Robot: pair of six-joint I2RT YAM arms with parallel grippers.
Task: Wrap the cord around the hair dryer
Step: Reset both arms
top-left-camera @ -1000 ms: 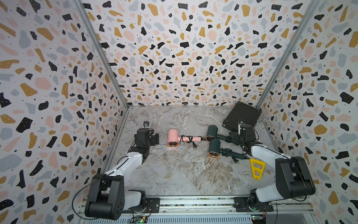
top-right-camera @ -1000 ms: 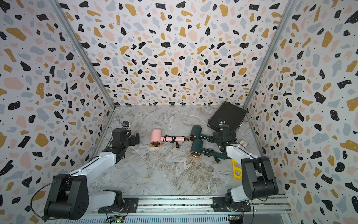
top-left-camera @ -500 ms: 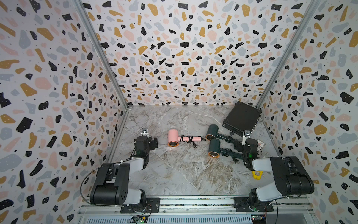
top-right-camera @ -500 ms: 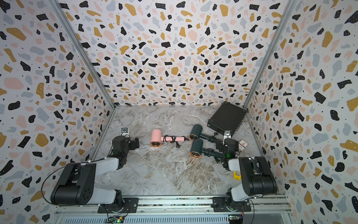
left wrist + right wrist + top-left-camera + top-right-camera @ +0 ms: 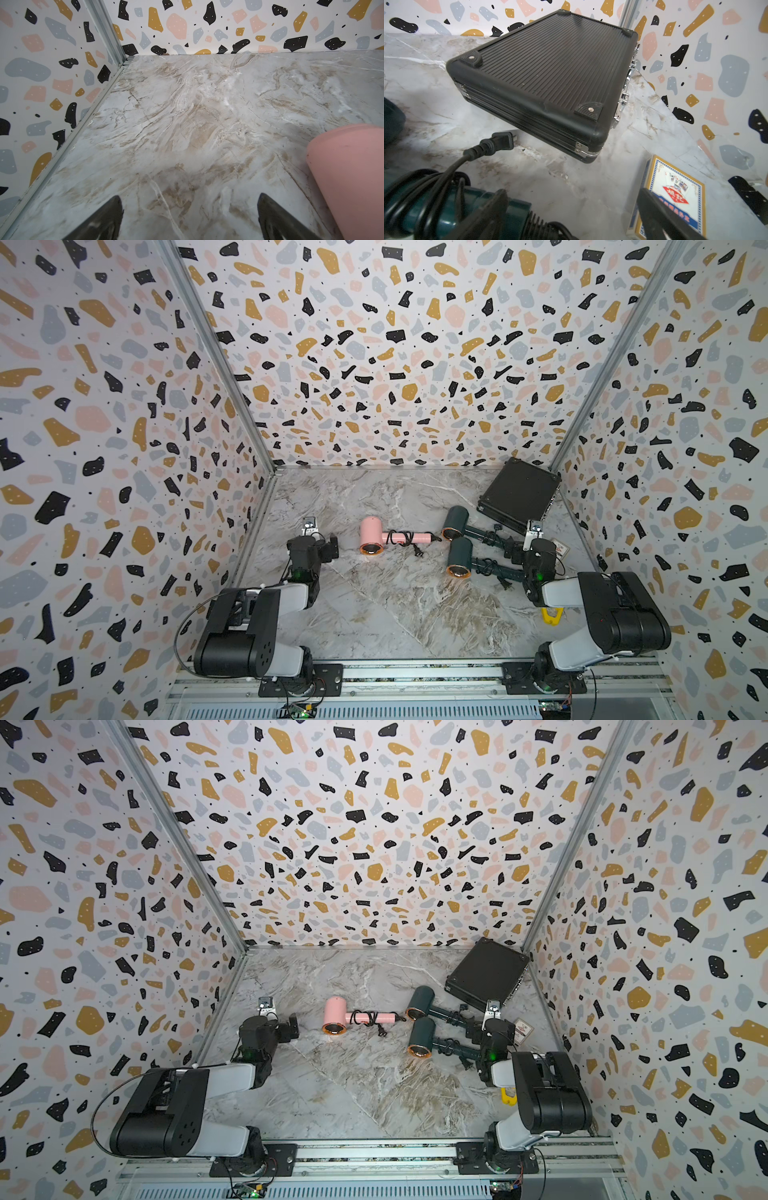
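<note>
I judge the wrapping nearly done. The pink dryer (image 5: pixel 371 536) lies mid-tabletop, its cord (image 5: pixel 402 537) coiled round the handle. The rear green dryer (image 5: pixel 455 517) and front green dryer (image 5: pixel 460 558), toward the right edge, look alike. Both my left and right jaws stand wide, gripping nothing.
</note>
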